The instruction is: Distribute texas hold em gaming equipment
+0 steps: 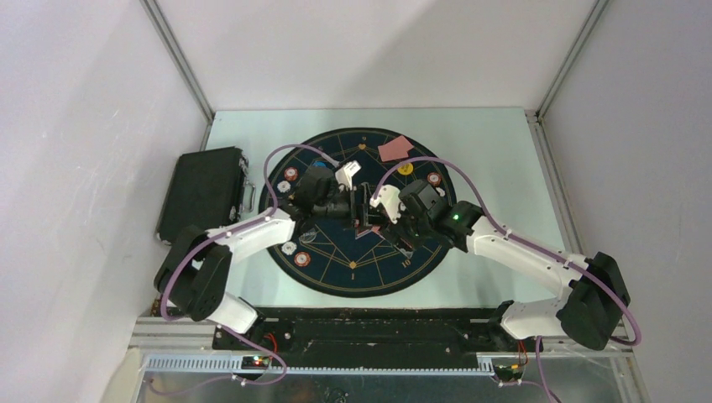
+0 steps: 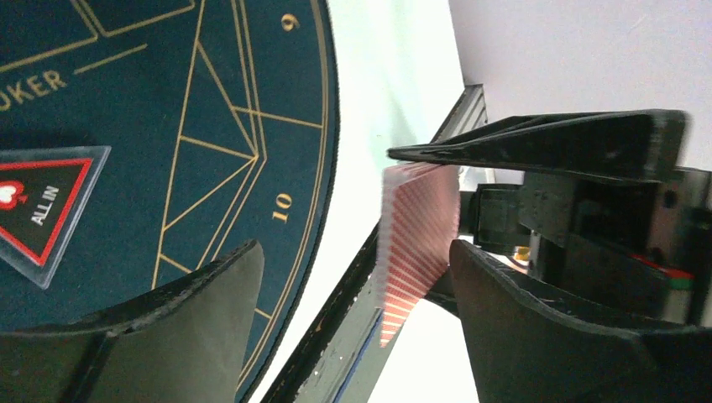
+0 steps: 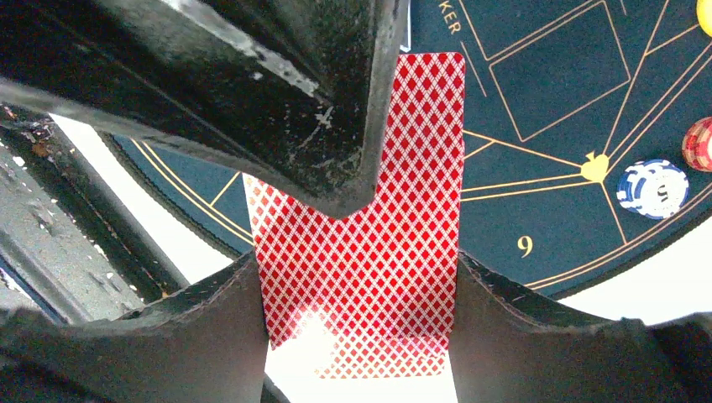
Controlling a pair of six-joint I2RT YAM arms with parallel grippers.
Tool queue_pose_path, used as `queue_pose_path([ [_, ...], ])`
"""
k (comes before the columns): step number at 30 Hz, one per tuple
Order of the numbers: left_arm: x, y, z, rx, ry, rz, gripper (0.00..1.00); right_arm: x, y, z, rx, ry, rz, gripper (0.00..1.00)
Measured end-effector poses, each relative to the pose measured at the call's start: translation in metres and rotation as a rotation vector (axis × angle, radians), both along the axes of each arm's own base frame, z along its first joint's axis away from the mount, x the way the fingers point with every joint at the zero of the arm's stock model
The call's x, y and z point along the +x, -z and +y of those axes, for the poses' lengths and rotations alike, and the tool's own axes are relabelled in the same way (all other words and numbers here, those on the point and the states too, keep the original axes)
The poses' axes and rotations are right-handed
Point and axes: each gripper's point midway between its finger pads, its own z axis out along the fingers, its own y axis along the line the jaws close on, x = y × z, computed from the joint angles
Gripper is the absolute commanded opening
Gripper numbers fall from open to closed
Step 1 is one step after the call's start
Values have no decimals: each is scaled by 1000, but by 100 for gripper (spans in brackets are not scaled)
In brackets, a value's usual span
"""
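With the playing cards (image 3: 420, 126) clamped in the right gripper (image 3: 356, 260) above the mat (image 1: 378, 273) and the left gripper (image 2: 355, 245) spread open around their free end, the left jaws are best centred and closed squarely before the right grip is eased.

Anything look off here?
The playing cards in the right gripper are splayed, not squared: at least one sits skewed left of the front card. Two overlapping pink cards lie tilted near the far rim of the mat.
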Motion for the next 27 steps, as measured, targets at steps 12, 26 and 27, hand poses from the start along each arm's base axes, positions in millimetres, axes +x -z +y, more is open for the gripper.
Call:
queue_pose_path([
  [12,-3,11,-1,20,11,38,50,0,2,-1,-10,4,3,0],
  [26,-5,-1,2,23,2,12,12,2,5,-4,-29,18,-1,0],
  [27,-5,-2,3,26,-4,8,10,2,5,-4,-30,19,-2,0],
])
